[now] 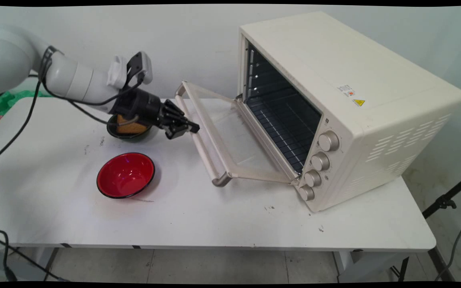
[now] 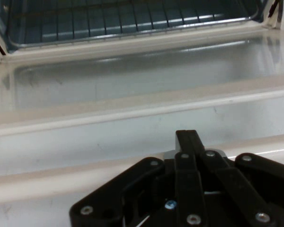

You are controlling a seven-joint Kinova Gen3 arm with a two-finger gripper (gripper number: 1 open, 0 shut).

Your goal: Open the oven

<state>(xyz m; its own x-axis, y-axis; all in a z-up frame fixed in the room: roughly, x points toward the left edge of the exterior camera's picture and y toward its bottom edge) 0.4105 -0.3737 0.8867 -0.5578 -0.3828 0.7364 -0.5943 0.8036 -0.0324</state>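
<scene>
Gripper (image 1: 185, 128), fingers closed and holding nothing, sits just beside the oven door (image 1: 214, 136) handle; further travel could knock the door.

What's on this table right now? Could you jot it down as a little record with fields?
Gripper: gripper shut, empty, by the handle of the oven door
Oven: cream toaster oven on the table's right, door folded down, wire rack inside
Red bowl: red bowl, empty, near the table's front left
Dark bowl: dark bowl behind it, partly hidden by the arm, holding something orange-brown
Table: white table
</scene>
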